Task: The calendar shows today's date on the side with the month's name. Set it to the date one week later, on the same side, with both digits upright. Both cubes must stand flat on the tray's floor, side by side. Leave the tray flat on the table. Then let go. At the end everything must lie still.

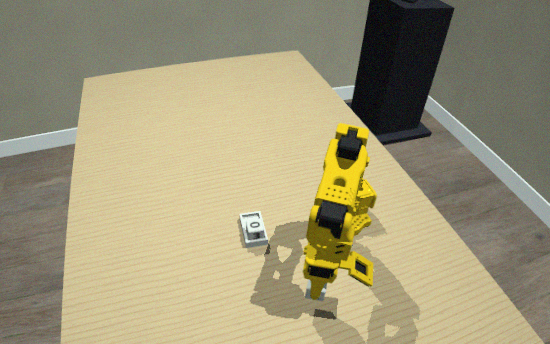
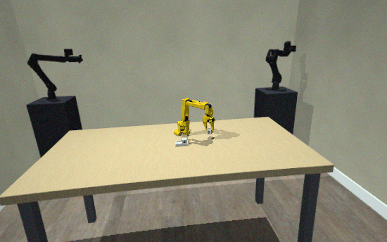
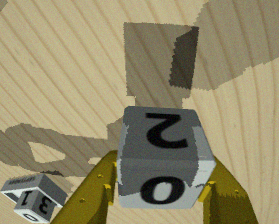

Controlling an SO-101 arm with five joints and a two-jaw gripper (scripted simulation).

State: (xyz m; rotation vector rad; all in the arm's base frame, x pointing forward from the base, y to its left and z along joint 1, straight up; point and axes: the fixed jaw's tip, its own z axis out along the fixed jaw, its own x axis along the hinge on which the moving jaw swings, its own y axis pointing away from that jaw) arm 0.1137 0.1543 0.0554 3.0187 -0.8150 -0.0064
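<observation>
My gripper [image 1: 315, 294] [image 2: 209, 130] [image 3: 160, 182] is shut on a grey-white number cube [image 2: 209, 131] [image 3: 160, 135] and holds it in the air off the tray. In the wrist view this cube shows a 2 on the upper face and a 0 on the lower one. The white tray [image 1: 256, 244] [image 2: 179, 144] [image 3: 22, 185] lies flat on the table, small lettering on its long wall in the wrist view. The other cube [image 1: 255, 226] [image 2: 184, 140] [image 3: 34, 202] stands in one end of the tray, a 0 on top; a 1 shows above the lettered wall and a 3 on the neighbouring face.
The wooden table [image 1: 170, 150] [image 2: 119, 158] carries the tray and the yellow arm [image 1: 337, 195] [image 2: 197, 104], whose shadows fall around the held cube. Two dark pedestals with black arms stand behind the table in the exterior view.
</observation>
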